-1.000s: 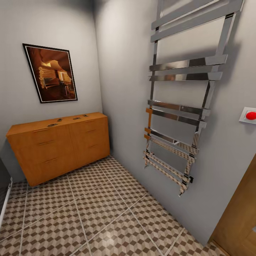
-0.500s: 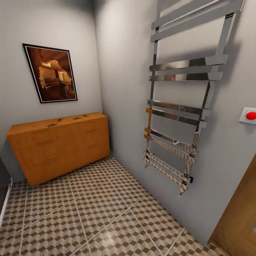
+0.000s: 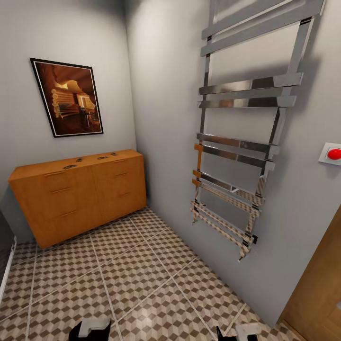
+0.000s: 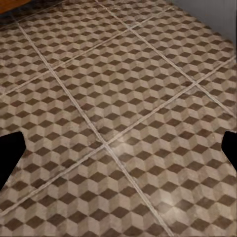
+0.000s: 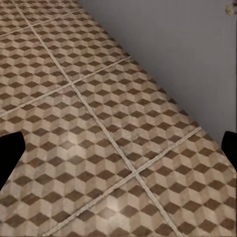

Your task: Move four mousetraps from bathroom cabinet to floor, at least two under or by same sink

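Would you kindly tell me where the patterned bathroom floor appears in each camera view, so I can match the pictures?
Head view: the bathroom floor covers the lower part, running up to the cabinet.
Left wrist view: it spreads across the picture, crossed by pale grout lines.
Right wrist view: it lies along the foot of the wall.
Shared landmark: the grey wall meeting the tiles.

four mousetraps (image 3: 90,159), one cabinet (image 3: 78,199), one picture (image 3: 67,98)
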### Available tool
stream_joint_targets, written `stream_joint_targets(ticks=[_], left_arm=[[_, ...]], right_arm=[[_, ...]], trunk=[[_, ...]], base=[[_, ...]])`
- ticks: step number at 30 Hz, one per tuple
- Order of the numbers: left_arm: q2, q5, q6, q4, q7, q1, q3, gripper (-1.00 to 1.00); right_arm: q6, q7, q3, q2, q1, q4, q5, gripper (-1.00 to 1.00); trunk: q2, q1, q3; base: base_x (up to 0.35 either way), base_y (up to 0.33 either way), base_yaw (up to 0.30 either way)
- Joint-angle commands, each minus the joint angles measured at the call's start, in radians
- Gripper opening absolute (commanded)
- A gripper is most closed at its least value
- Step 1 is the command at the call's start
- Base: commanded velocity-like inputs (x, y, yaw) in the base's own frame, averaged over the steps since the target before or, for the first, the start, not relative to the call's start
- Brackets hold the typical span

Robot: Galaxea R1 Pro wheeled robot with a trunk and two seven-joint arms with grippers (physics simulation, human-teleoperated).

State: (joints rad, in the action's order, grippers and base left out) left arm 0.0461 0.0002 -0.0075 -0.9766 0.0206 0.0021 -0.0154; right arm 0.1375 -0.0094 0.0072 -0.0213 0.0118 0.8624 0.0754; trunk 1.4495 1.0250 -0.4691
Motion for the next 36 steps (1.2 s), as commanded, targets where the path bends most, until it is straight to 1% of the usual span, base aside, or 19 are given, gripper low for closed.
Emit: stream_joint_targets(ticks=[1,5,7,8,10,12,17,26,29,33,36], left_arm=[[0.0,0.0,0.001,-0.028,0.008,0.0,0.0,1.0],[0.0,0.001,0.018,-0.118,0.04,0.0,-0.001,1.0],[0.0,0.001,0.038,-0.152,0.054,0.0,-0.001,1.0],[0.0,0.001,0.064,-0.179,0.063,0.0,-0.001,1.0],[0.0,0.001,0.094,-0.198,0.068,-0.001,-0.001,1.0],[0.0,0.0,0.144,-0.216,0.072,-0.001,0.0,1.0],[0.0,0.0,0.174,-0.216,0.071,-0.001,0.001,1.0],[0.001,-0.005,0.18,-0.19,0.07,-0.001,0.002,1.0],[0.001,-0.006,0.181,-0.186,0.07,-0.001,0.002,1.0],[0.0,-0.005,0.182,-0.184,0.07,-0.001,0.002,1.0],[0.0,-0.005,0.182,-0.184,0.07,-0.001,0.002,1.0]], right_arm=[[-0.014,-0.001,0.0,-0.003,0.001,0.029,0.022,1.0],[-0.083,0.0,0.0,-0.021,0.008,0.134,0.076,1.0],[-0.11,0.0,0.001,-0.032,0.01,0.181,0.094,1.0],[-0.127,0.0,0.001,-0.044,0.012,0.223,0.106,1.0],[-0.138,0.0,0.001,-0.054,0.013,0.258,0.114,1.0],[-0.148,0.001,0.002,-0.068,0.014,0.307,0.122,1.0],[-0.153,0.005,0.003,-0.073,0.014,0.352,0.126,1.0],[-0.153,0.021,0.012,-0.074,0.014,0.419,0.127,1.0],[-0.153,0.036,0.037,-0.073,0.014,0.425,0.128,1.0],[-0.155,0.04,0.065,-0.074,0.014,0.43,0.13,1.0],[-0.156,0.04,0.071,-0.074,0.014,0.435,0.131,1.0]], trunk=[[0.0,0.0,-0.001],[0.0,0.0,-0.001],[0.0,0.0,-0.001],[0.0,0.0,-0.001],[0.0,0.0,-0.001],[0.0,0.0,-0.001],[0.0,0.0,-0.001],[0.0,0.0,-0.001],[0.0,0.0,-0.001],[0.0,0.0,-0.001],[0.0,0.0,-0.001]], base=[[0.0,0.0,0.0],[0.0,0.0,0.0],[0.0,0.0,0.0],[0.0,0.0,0.0],[0.0,0.0,0.0],[0.0,0.0,0.0],[0.0,0.0,0.0],[0.0,0.0,0.0],[0.0,0.0,0.0],[0.0,0.0,0.0],[0.0,0.0,0.0]])
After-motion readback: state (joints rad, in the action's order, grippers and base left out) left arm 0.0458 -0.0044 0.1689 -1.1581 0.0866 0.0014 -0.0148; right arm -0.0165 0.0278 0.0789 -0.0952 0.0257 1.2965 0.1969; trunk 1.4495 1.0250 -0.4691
